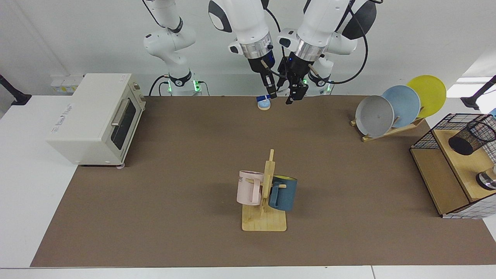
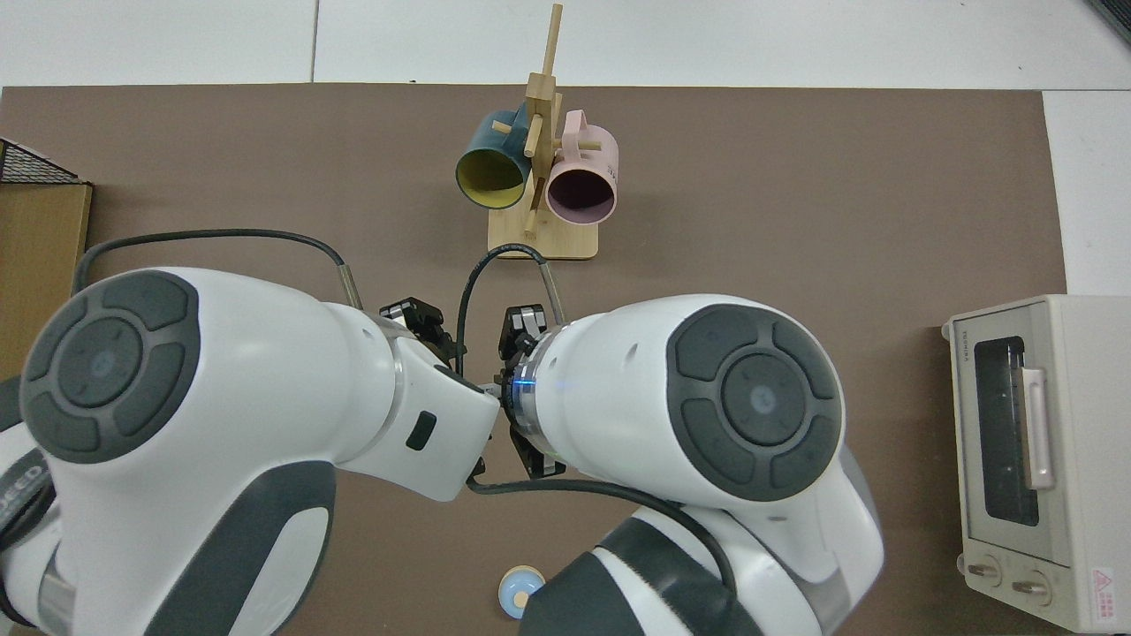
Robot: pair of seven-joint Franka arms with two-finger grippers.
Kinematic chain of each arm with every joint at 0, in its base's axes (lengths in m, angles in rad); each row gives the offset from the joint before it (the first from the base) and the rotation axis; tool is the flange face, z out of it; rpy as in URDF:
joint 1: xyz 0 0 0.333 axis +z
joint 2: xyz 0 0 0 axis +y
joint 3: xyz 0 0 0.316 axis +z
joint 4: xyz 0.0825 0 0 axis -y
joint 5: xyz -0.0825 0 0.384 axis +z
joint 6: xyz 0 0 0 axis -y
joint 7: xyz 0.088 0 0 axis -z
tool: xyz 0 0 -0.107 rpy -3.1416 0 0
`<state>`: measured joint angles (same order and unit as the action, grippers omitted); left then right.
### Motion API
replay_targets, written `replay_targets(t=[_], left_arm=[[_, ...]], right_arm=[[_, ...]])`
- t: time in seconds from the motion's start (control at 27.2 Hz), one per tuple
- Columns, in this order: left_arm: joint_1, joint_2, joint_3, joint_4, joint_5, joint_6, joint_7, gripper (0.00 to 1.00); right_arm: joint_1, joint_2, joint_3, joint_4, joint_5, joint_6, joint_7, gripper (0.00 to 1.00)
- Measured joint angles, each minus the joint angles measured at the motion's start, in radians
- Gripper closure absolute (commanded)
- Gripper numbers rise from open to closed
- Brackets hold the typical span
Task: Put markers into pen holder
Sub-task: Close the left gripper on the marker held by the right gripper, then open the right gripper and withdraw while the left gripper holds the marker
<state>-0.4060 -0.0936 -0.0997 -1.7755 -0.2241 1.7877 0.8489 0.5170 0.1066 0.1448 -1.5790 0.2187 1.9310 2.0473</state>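
My right gripper (image 1: 272, 92) hangs above the table's far edge, shut on the marker (image 1: 266, 96). The marker lies roughly level, its blue cap sticking out toward the toaster side. My left gripper (image 1: 293, 96) is right beside it at the marker's other end, fingers apart; whether they touch the barrel is unclear. The pen holder (image 1: 472, 136), a black mesh cup, stands upright on the wooden shelf at the far right, well away from both grippers. In the top view the two arms meet at mid-table and hide the marker and both sets of fingertips.
A toaster oven (image 1: 97, 116) stands at the left. A mug rack (image 1: 264, 221) with a pink mug (image 1: 248, 188) and a blue mug (image 1: 283, 193) is at front centre. A plate rack (image 1: 399, 104), a wire basket (image 1: 426, 141) and a small blue dome (image 1: 264, 104) are also here.
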Motion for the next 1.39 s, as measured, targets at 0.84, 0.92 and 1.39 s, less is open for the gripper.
replay_targets(t=[0.84,0.92,1.39], left_arm=[[-0.003,0.000,0.005,-0.005,0.000,0.025,-0.021,0.44],[-0.003,0.000,0.005,-0.005,0.000,0.031,-0.021,0.45],[-0.003,0.001,0.009,-0.005,0.004,0.047,-0.020,0.86]], right_arm=[[0.000,0.019,-0.002,0.000,0.001,0.055,0.012,1.00],[0.000,0.021,-0.002,0.000,0.001,0.060,0.014,1.00],[0.000,0.029,-0.002,-0.001,-0.002,0.067,0.015,1.00]])
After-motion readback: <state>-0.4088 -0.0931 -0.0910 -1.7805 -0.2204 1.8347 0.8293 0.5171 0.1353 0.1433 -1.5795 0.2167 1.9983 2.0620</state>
